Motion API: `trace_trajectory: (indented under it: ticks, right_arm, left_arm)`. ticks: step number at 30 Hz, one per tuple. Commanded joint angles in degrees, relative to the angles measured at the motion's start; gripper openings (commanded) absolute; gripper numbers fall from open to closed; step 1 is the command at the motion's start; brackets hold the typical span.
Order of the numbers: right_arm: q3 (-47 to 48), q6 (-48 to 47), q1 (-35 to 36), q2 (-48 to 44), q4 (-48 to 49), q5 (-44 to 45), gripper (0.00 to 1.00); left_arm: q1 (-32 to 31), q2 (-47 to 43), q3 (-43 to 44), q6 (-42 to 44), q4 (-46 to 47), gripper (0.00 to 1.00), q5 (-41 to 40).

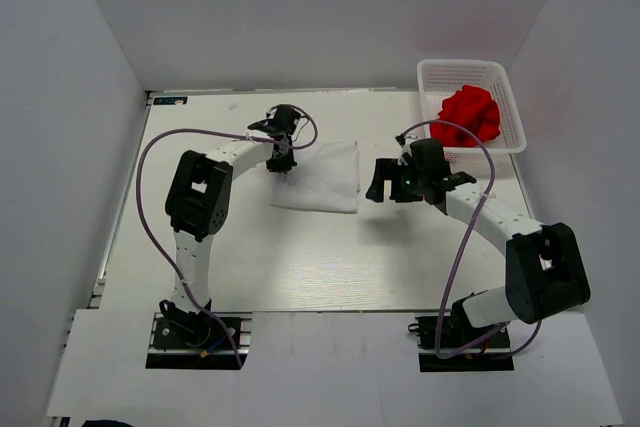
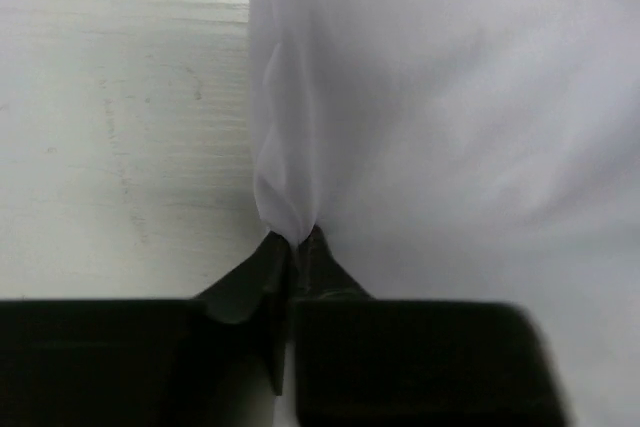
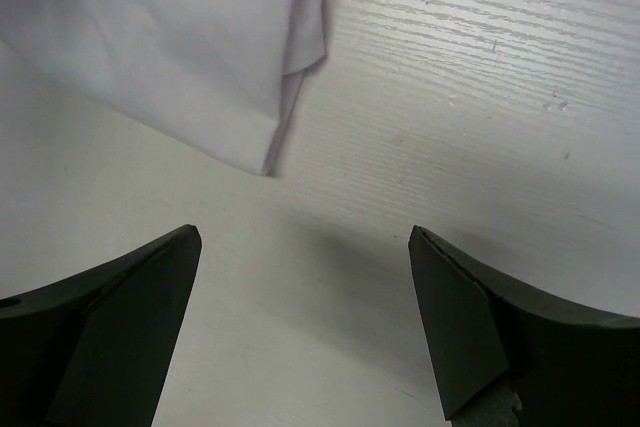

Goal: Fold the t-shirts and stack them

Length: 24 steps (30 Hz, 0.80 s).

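The white t-shirt (image 1: pixel 322 177) lies folded into a flat rectangle on the table, at the middle of the top view. My left gripper (image 1: pixel 283 165) is shut on its left edge; in the left wrist view the cloth (image 2: pixel 450 127) bunches into a pinch between the jaws (image 2: pixel 297 244). My right gripper (image 1: pixel 378 185) is open and empty just right of the shirt; in the right wrist view the shirt's corner (image 3: pixel 190 57) lies ahead of the open fingers (image 3: pixel 305 247). The red t-shirt (image 1: pixel 470 115) lies crumpled in the basket.
A white plastic mesh basket (image 1: pixel 505 97) stands at the back right of the table. White walls enclose the table on three sides. The bare wooden tabletop (image 1: pixel 330 267) stretches in front of the shirt.
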Motion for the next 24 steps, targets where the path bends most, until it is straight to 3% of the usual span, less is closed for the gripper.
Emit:
trace_trajectory:
  ticks: [1,5,9,17,24]
  right_arm:
    - [-1.13,-0.67,-0.20,-0.18,2.27,3.28,0.90]
    - [-1.49,0.47,-0.29,0.61,5.09,4.08,0.90]
    - [-0.96,0.30,-0.21,0.53,6.68,4.52,0.90]
    - [2.37,0.13,-0.38,3.77,8.61,4.87,0.90]
    - [8.43,0.39,-0.47,12.03,7.74,4.79,0.90]
  left_arm:
    - [0.84,0.24,0.46,1.20,-2.03,0.00,-8.19]
    - [3.47,1.82,4.68,1.20,-6.16,0.00,-18.12]
    - [7.78,3.14,8.63,6.99,-5.04,0.00,-24.46]
    - [17.98,9.98,21.62,17.88,-3.80,0.00,-28.69]
    - [25.00,24.20,37.98,29.23,-0.81,0.00,-31.33]
